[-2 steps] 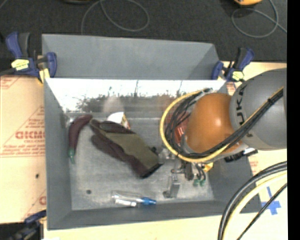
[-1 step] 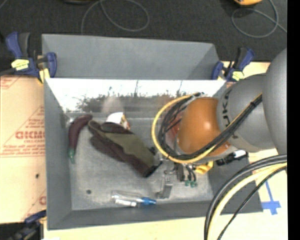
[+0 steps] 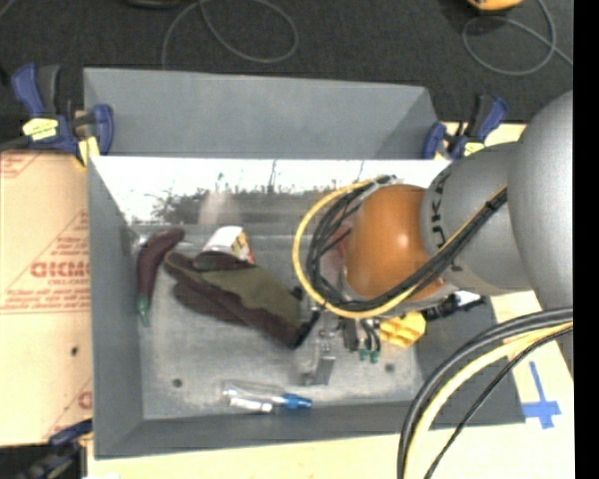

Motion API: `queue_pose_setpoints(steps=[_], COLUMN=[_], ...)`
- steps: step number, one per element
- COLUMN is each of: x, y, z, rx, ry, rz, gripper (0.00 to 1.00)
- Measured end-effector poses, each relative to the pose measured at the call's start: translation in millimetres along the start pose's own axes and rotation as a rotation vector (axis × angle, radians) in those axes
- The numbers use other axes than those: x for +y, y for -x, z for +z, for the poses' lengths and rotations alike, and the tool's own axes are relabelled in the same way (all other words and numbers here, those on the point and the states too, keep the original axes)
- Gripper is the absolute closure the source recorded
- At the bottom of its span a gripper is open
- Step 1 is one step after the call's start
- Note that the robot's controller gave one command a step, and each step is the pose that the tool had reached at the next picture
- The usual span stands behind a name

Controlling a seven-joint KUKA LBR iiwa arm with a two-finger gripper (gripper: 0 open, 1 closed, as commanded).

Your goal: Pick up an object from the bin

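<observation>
No item is lifted yet; pincer (image 3: 317, 359) is seen beside the dark olive cloth (image 3: 242, 295), mid bin (image 3: 115, 297); grip cannot be told; grasping remains.

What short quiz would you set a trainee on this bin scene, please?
1. True or false: the clear tube with a blue cap lies by the bin wall at the bottom of the view, apart from the dark cloth.
2. Which thing lies nearest the gripper? A: the purple eggplant-shaped thing. B: the dark cloth. C: the crumpled white wrapper.
3. What colour is the small thing partly hidden beneath the arm's orange cover?

Key: 1 true; 2 B; 3 yellow.
</observation>
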State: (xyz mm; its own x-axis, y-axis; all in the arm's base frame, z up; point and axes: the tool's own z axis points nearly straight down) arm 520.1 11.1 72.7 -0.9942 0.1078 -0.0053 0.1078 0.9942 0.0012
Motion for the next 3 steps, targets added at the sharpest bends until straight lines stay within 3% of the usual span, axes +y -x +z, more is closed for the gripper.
queue_pose_setpoints(steps=[1, 2, 3], x=[16.4, 16.4, 42.4], y=[36.0, 36.0, 46.0], z=[1.5, 1.5, -5.4], rx=[0.001, 0.001, 0.001], ry=[-0.001, -0.001, -0.004], rz=[0.226, 0.225, 0.175], gripper=[1.0, 1.0, 1.0])
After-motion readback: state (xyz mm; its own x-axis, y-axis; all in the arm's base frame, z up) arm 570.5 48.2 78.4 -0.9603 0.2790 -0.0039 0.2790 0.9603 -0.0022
